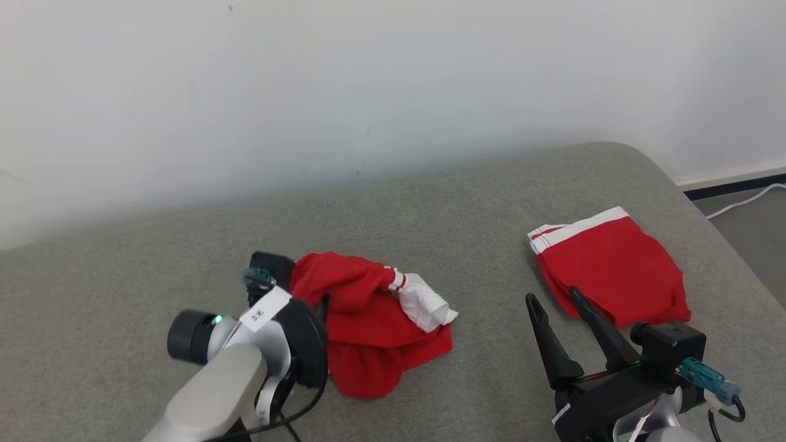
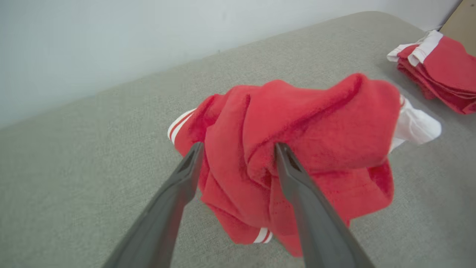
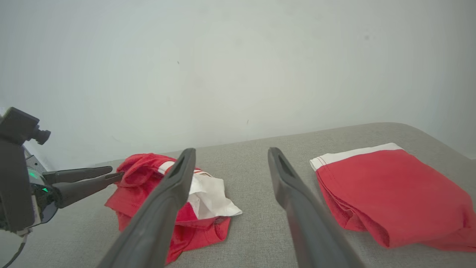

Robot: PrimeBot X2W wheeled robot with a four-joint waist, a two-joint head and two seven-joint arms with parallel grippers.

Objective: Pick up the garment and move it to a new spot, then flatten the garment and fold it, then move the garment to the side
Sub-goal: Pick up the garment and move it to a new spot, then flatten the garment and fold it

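Note:
The garment [image 1: 368,325] is a crumpled red piece with white trim, lying in a heap on the grey fabric surface [image 1: 442,209], left of middle. My left gripper [image 2: 238,149] is open at the heap's left side, and a bunched red fold [image 2: 297,123] sits between its two fingers. From the right wrist view, its tips [image 3: 115,178] touch the garment's [image 3: 141,186] left edge. In the head view the pale left wrist [image 1: 258,331] hides those fingers. My right gripper [image 1: 552,294] stands open over bare surface, nothing between its fingers [image 3: 178,175].
A second red garment [image 1: 614,270], folded flat with a white band, lies at the right, just beyond my right gripper. A white wall rises behind the surface. The rounded right edge drops to a floor with a white cable [image 1: 743,202].

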